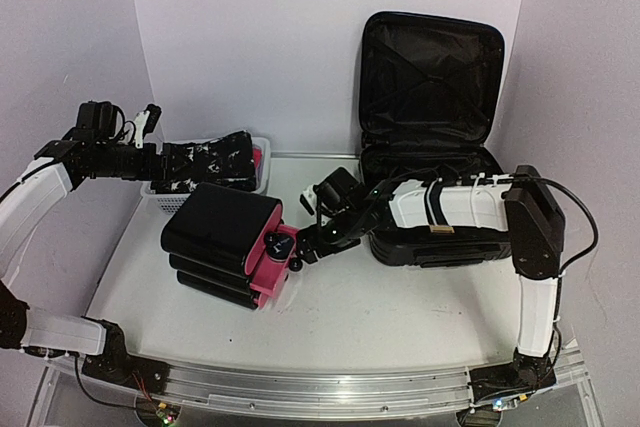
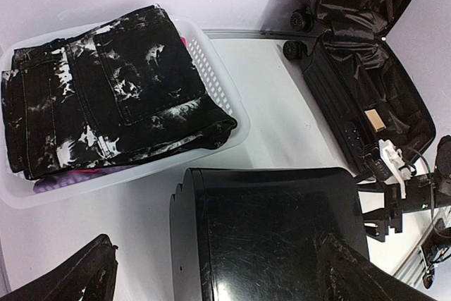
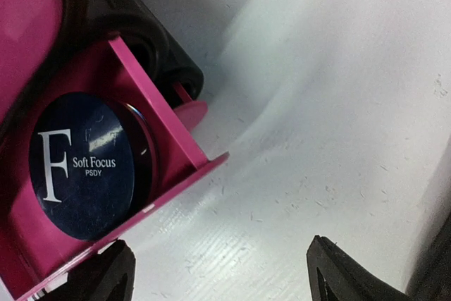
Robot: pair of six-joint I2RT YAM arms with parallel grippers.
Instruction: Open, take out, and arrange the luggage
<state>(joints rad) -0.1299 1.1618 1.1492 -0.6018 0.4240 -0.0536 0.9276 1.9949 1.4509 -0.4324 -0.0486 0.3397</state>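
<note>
Luggage: the luggage (image 1: 430, 137) sat right of centre in the upper half of the top view, a large black hard-shell case lying open. Its lid stood upright near the back wall and its base lay on the table (image 1: 400, 317). The lining was crinkled black fabric and the outer shell was ribbed.
Smaller case: a smooth, glossy black case (image 1: 225, 242) with rounded corners lay left of centre, its pink side (image 3: 176, 174) facing the right arm.
Round lid: a dark blue disc (image 3: 81, 174) printed "Soft Focus PSDY" sat in the pink recess, at the left of the right wrist view.
Basket: a white perforated plastic basket (image 2: 225, 96) at the upper left held folded black denim (image 2: 120, 96) mottled with white.
Left gripper: the left gripper (image 2: 218, 280) hung above the smaller case with its jaws spread wide and nothing between them.
Right gripper: the right gripper (image 3: 222, 273) was low over the scuffed white tabletop just beside the pink side, jaws apart and holding nothing.
</note>
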